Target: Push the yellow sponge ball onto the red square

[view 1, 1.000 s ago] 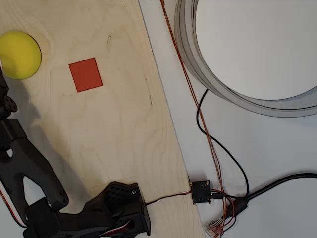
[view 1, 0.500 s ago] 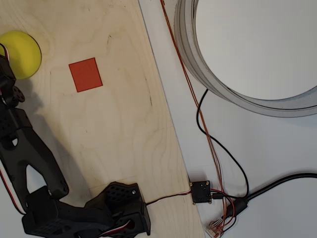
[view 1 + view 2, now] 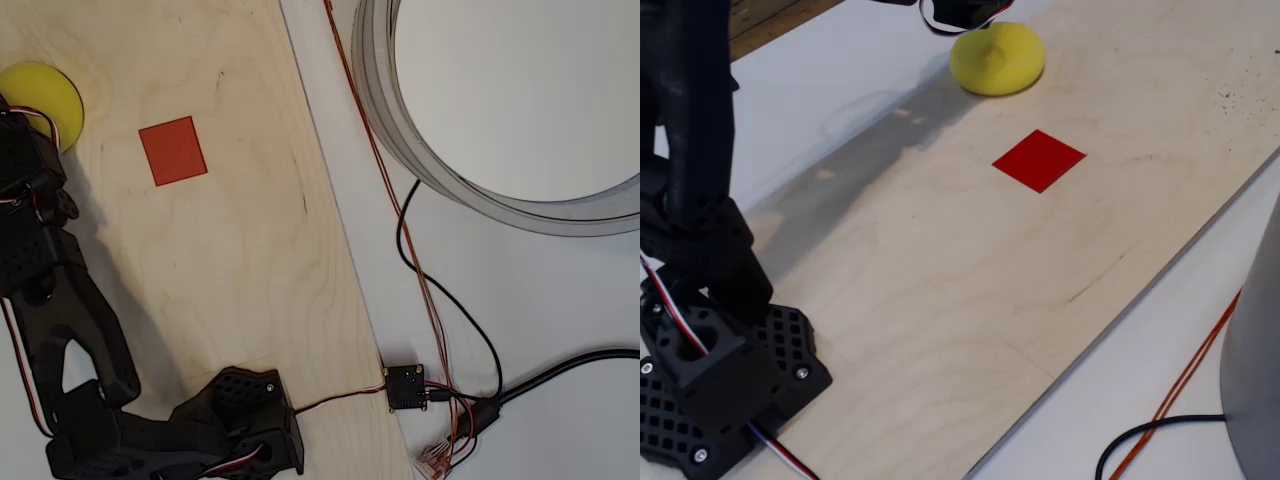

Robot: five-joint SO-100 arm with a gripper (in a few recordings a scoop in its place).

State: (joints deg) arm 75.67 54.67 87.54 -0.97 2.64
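Ball (image 3: 48, 92) upper left of overhead view, foam: likely light, soft, rolls easily. Push its left side toward square (image 3: 173, 150). Tool (image 3: 958, 12) touching ball; opening can't be told.

Bare wooden board (image 3: 240, 250) lies all around the red square (image 3: 173, 150), so the path between it and the yellow sponge ball (image 3: 50, 92) is open. The black arm (image 3: 40, 300) crowds the ball's side away from the square. Beyond the board's edge, cables (image 3: 440, 300) and a large grey ring (image 3: 400, 130) occupy the bench (image 3: 560, 300).
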